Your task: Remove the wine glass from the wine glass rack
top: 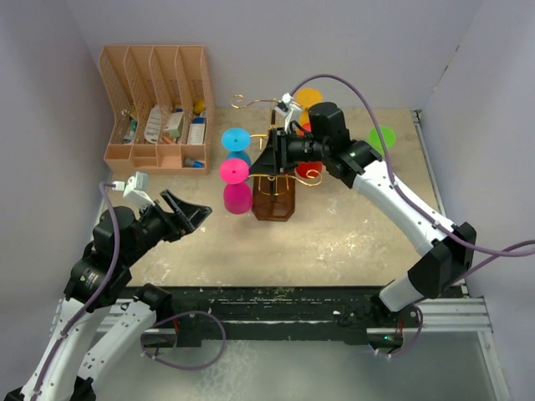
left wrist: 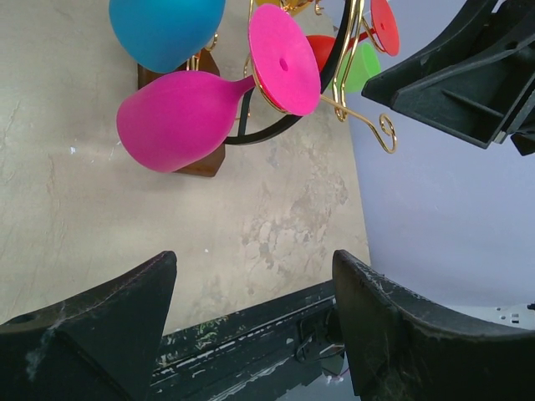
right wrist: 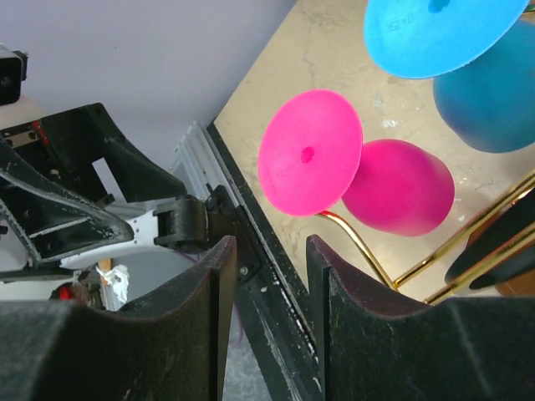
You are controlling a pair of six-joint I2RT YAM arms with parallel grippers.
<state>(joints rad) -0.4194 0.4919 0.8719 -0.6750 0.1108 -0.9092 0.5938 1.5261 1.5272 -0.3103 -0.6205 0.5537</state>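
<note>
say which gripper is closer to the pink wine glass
Right. The right gripper is over the rack, beside the pink wine glass; the left gripper is apart, near-left of it.

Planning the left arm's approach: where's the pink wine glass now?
Top view: the pink wine glass hangs off the left of the wine glass rack, just nearer the arms than the blue glass.

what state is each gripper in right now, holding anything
left gripper: open wide, holding nothing
right gripper: open with a narrower gap, holding nothing
</note>
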